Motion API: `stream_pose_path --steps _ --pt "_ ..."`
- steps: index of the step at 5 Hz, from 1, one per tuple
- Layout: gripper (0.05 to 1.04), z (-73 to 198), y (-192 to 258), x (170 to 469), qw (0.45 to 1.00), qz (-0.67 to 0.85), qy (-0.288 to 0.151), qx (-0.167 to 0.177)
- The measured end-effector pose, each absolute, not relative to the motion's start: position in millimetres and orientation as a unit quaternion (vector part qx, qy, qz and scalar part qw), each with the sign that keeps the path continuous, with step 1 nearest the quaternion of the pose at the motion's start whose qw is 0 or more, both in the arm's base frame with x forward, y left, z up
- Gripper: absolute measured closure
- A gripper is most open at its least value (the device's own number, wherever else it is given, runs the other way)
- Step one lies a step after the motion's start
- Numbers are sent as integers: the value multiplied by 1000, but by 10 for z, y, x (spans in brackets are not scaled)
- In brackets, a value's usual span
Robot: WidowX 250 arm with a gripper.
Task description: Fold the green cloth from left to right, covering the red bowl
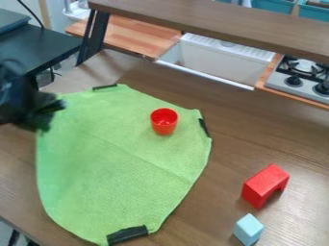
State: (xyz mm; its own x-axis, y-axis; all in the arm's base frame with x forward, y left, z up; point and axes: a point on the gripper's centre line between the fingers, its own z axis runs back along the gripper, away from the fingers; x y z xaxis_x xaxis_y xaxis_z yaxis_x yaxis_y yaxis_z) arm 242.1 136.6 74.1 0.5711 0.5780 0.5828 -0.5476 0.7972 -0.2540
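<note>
At the left edge of the camera view, my black gripper point(48, 113) hangs over the left border of a green cloth point(122, 163). It is blurred, and how its fingers stand cannot be made out. A red cup point(164, 122) stands upright on the upper right part of the cloth, well to the right of the gripper. Black tape strips hold the cloth at several edges. On the wooden table point(225, 129), to the lower right, lie a red arch block point(264, 184) and a light blue block point(248, 229) just below it.
A brown raised shelf point(218, 21) runs across the top. Behind the table are a white sink point(221, 57) and a toy stove point(302, 77) at the upper right. A dark side table point(48, 48) stands at the upper left.
</note>
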Motion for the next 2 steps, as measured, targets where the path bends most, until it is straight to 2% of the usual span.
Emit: stream_pose_path --steps 2 --pt "1032 788 829 2946 892 326 -314 -20"
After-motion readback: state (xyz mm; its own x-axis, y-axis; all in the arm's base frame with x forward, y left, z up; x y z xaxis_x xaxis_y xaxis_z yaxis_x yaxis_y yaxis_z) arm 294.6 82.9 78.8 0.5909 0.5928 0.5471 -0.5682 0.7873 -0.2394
